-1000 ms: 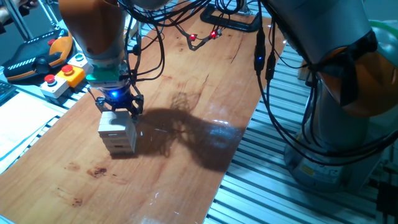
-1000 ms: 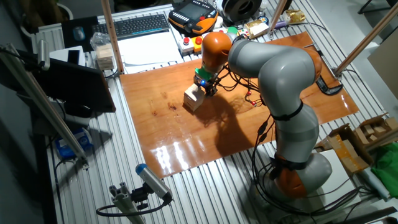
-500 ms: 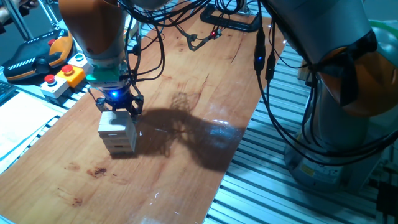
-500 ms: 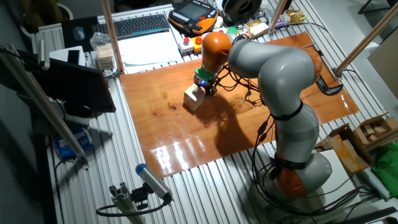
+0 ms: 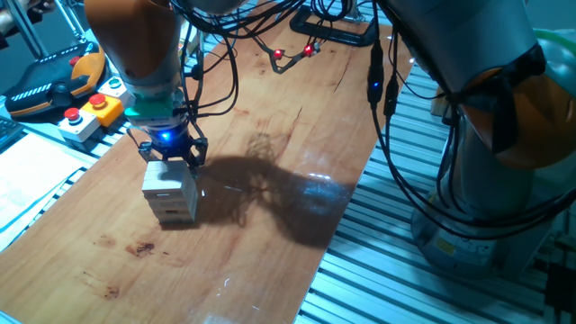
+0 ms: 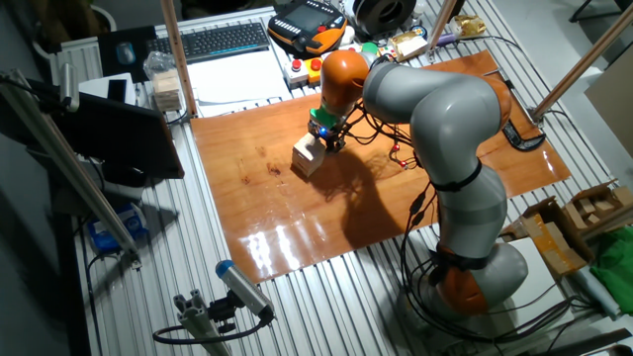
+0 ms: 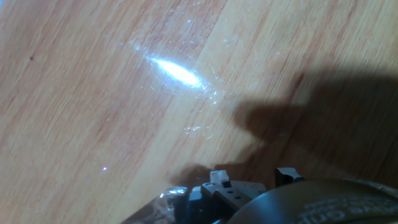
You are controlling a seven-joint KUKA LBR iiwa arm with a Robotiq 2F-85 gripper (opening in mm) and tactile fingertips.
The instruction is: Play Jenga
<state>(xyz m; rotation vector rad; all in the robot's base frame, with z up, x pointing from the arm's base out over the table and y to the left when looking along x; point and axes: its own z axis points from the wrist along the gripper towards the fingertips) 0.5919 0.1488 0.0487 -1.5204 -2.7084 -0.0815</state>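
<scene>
The Jenga tower (image 5: 171, 193) of pale wooden blocks stands on the left part of the wooden table (image 5: 270, 225); it also shows in the other fixed view (image 6: 308, 156). My gripper (image 5: 169, 155) sits low behind the tower, with its dark fingers (image 5: 194, 155) down lower than the top layer. It shows in the other fixed view (image 6: 323, 138) too. Whether the fingers press on a block cannot be told. The hand view shows only bare table wood, a glare spot and the gripper body's (image 7: 236, 193) edge; the tower is out of that view.
Grey button boxes (image 5: 90, 112) and a teach pendant (image 5: 49, 81) lie off the table's left edge. Red-tipped cables (image 5: 292, 52) lie at the table's far end. The robot base (image 5: 486, 180) stands to the right. A keyboard (image 6: 223, 42) and a bag of blocks (image 6: 168, 89) lie beyond the table.
</scene>
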